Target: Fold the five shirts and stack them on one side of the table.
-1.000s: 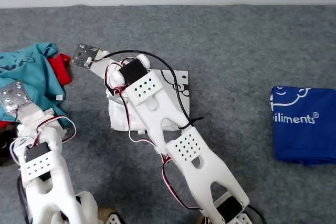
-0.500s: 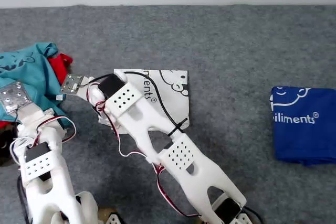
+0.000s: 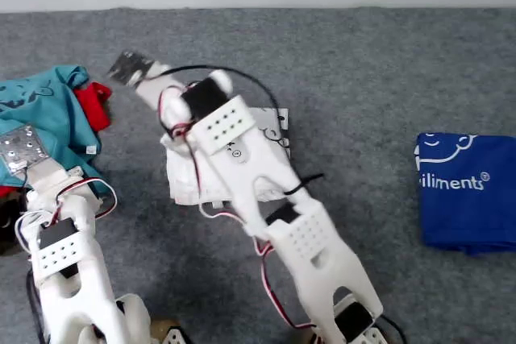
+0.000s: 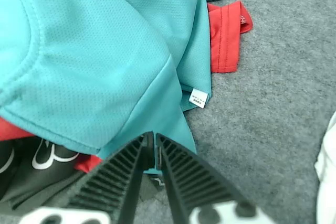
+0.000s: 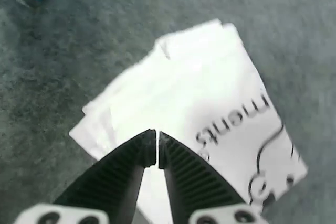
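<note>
Shirts lay in three places on the grey desk [image 3: 363,78]. Beneath the left hand [image 4: 155,136] was a heap. A crumpled teal shirt [image 4: 94,51] spread over the top of it, with its lower corner running under the fingertips. A red shirt [image 4: 226,35] poked out from under the teal one beyond the hand, toward the other arm. A black shirt [image 4: 31,166] with white print was tucked under the teal one, beside the fingers. A small white tag [image 4: 198,98] on the teal hem sat just past the fingertips. That hand's fingers were together, with only a hairline gap between them; whether they pinched any cloth could not be told. The right hand [image 3: 133,68] was held over the left part of the white shirt, and its arm stretched across it. The right wrist view showed its fingers likewise pressed together with nothing between them. Below the tips the white shirt lay flat on the desk, folded into a rough rectangle with dark print at one end. A blue shirt [image 3: 468,191], folded with white print on top, lay well apart from both hands, at the desk's edge on the right arm's side.
</note>
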Tool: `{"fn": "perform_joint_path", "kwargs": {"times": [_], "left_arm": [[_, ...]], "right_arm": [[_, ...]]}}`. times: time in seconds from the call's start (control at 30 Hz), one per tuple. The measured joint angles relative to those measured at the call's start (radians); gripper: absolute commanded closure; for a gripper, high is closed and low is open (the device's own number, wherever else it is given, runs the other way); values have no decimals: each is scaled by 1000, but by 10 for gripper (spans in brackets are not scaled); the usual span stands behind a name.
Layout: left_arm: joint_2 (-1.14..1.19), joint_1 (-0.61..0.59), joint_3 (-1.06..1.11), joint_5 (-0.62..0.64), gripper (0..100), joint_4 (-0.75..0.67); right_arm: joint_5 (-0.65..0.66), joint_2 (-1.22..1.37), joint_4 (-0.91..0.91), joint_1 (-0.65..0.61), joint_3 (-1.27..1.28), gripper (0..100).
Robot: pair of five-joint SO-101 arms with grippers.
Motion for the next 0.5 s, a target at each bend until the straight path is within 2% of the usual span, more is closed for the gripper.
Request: {"fn": "perform_joint_path", "kwargs": {"times": [0.13, 0.27, 0.37, 0.5], "left_arm": [[0, 0, 0, 0, 984, 0], [0, 0, 0, 0, 984, 0], [0, 0, 0, 0, 984, 0], [0, 0, 0, 0, 984, 0]], "right_arm": [[-167, -158, 0, 52, 229, 795], [-393, -293, 0, 95, 454, 664], [-514, -341, 0, 120, 560, 659], [-589, -347, 0, 137, 620, 660]]}}
